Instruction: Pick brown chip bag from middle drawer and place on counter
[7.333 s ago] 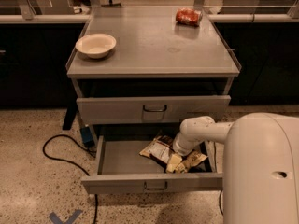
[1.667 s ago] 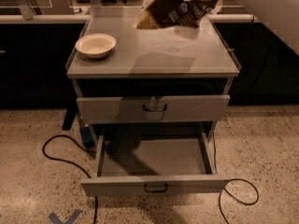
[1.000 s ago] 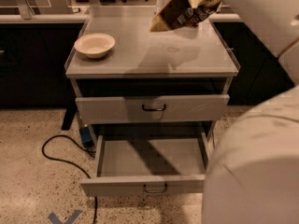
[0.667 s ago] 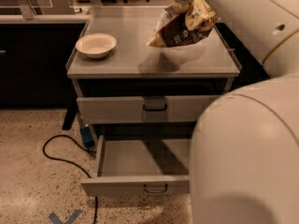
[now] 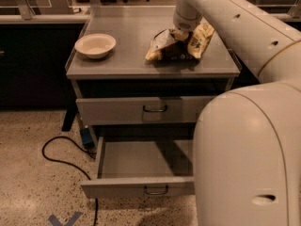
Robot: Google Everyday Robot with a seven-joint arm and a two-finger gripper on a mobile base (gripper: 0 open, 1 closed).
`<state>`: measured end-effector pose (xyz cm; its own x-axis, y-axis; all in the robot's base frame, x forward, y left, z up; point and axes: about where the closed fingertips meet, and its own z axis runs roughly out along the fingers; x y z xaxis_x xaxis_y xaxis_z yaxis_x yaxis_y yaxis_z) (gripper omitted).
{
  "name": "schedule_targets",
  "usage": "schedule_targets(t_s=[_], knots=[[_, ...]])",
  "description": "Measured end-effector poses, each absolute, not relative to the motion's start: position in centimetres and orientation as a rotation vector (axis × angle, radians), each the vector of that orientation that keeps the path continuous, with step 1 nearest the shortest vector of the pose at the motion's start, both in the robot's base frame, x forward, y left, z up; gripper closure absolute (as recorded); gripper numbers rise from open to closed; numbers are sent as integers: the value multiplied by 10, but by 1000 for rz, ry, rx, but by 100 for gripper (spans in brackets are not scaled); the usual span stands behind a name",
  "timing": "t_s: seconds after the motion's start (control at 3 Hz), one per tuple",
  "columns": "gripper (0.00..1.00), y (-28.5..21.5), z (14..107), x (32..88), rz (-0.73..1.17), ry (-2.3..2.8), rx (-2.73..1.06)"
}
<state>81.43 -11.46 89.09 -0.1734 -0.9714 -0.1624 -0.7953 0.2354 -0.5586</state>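
Starting at the left, we've got a pale bowl (image 5: pixel 95 45) sitting on the counter (image 5: pixel 127 62), and below that a closed upper drawer (image 5: pixel 113 111) with the middle drawer (image 5: pixel 136 159) pulled wide open beneath it. Moving right, there's the brown chip bag (image 5: pixel 175 49) lying crumpled on the counter's right half, well apart from the bowl, with the gripper (image 5: pixel 181 32) pressed down into its top folds. Whether that claw is clamped on the bag or loosened we cannot tell, and the big white arm (image 5: pixel 244 140) fills the right side.
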Motion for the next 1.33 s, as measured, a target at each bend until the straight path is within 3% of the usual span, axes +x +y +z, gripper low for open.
schedule_targets(t_s=[0.33,1.33], knots=[[81,-115,892,814,-481,2030,-1614],[11,-115,892,814,-481,2030,-1614]])
